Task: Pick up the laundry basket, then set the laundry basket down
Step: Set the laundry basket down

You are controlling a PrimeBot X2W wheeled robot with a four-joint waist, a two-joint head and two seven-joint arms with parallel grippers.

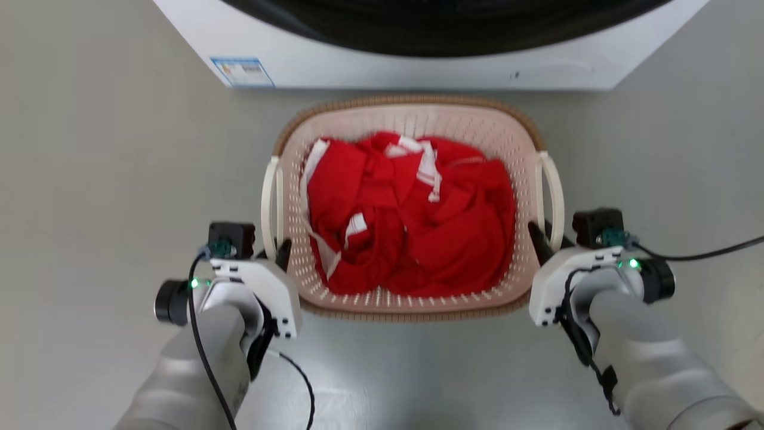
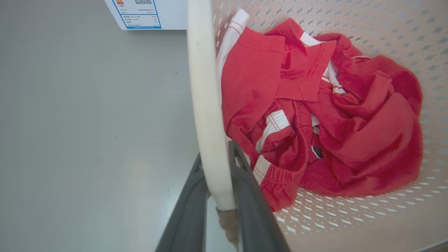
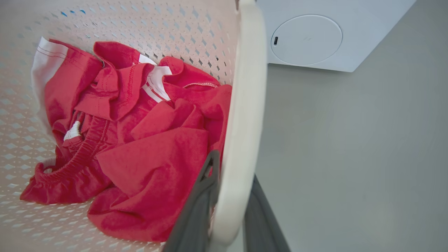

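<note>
Looking down from my head, a small cream-white perforated plastic laundry basket (image 1: 412, 122) with a brown woven-look rim sits in the middle of the view, on or just above a pale grey floor (image 1: 119, 179); I cannot tell which. Directly beyond it is the front of a large white washing machine (image 1: 418, 68), with a blue-edged paper label (image 1: 242, 71) at its lower left corner. A crumpled heap of red clothing with white stripes (image 1: 412, 221) covers the basket's bottom.

My left pincer (image 1: 276, 251) is at the basket's left side, near the corner closest to me. Its two long dark fingers are closed around the lower end of the white left loop handle (image 1: 270, 203). In my left wrist view one finger (image 2: 189, 203) lies outside the handle (image 2: 204, 105) and the other inside, both touching it, with the red clothing (image 2: 350, 122) just beyond.

My right pincer (image 1: 552, 242) mirrors this on the basket's right side, closed around the white right loop handle (image 1: 555, 191). In my right wrist view the handle (image 3: 246, 105) runs up between my two fingers (image 3: 196, 210), gripped from both sides. The perforated wall (image 3: 140, 21) and red clothing (image 3: 147, 147) lie to its left, and a round hatch (image 3: 306, 39) on the washing machine to its right
</note>
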